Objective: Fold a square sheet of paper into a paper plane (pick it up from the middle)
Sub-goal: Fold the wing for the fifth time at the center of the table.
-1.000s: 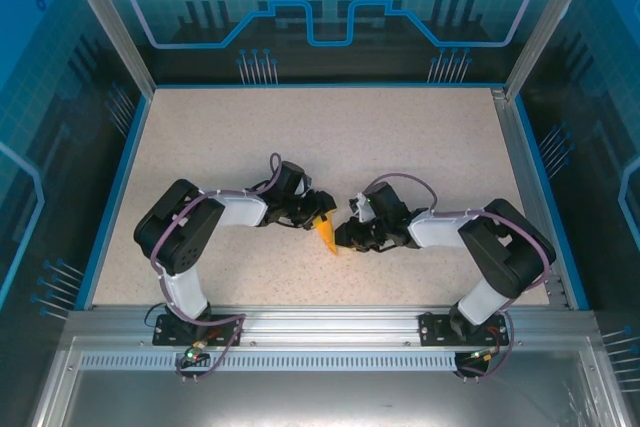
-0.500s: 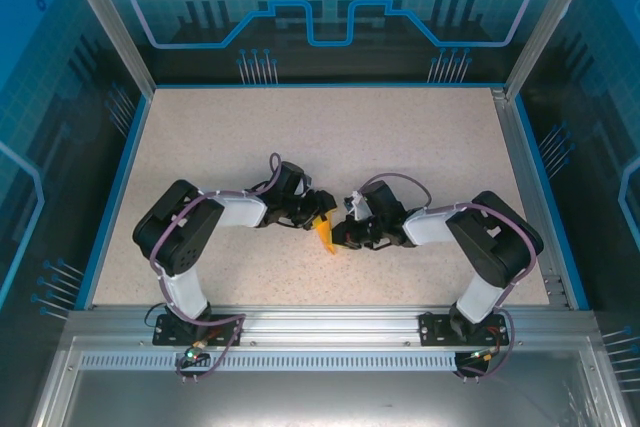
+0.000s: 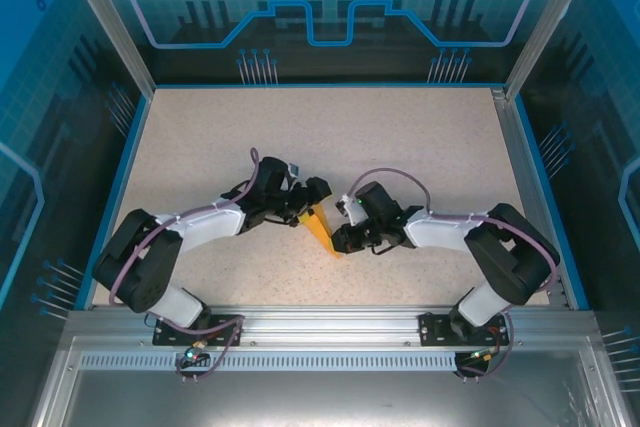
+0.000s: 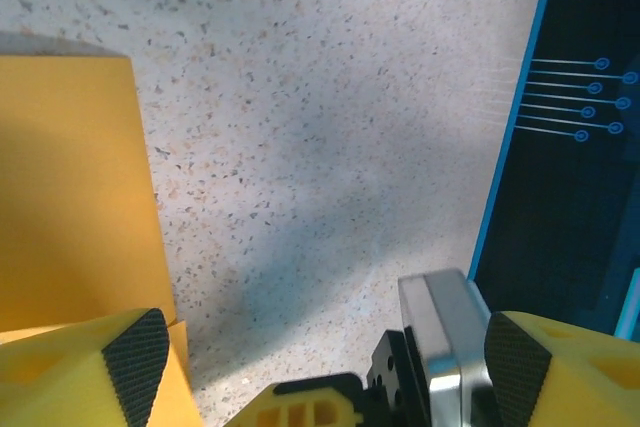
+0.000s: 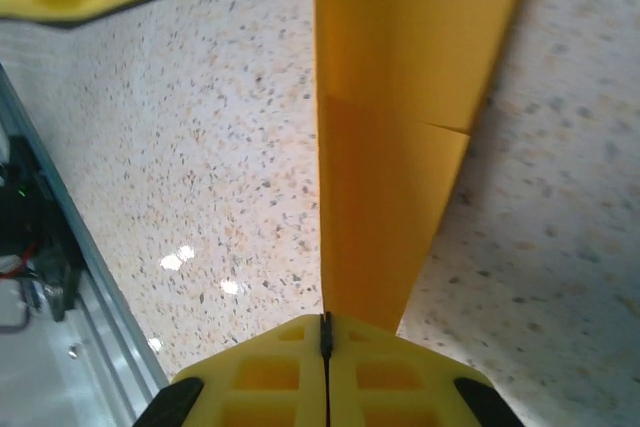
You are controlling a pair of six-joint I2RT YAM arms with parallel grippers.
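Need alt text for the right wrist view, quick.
The right tool is shut on the near end of the folded orange-yellow paper, which runs away from the camera over the speckled table. A metal rail edges the lower left.

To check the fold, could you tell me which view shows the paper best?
Right wrist: the paper runs up the centre, layered edges clear, pinched in the right gripper. Left wrist catches one flat part; top external, a small sliver.

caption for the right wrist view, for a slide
Right claw shut on a folded orange-yellow paper plane, speckled tabletop behind it
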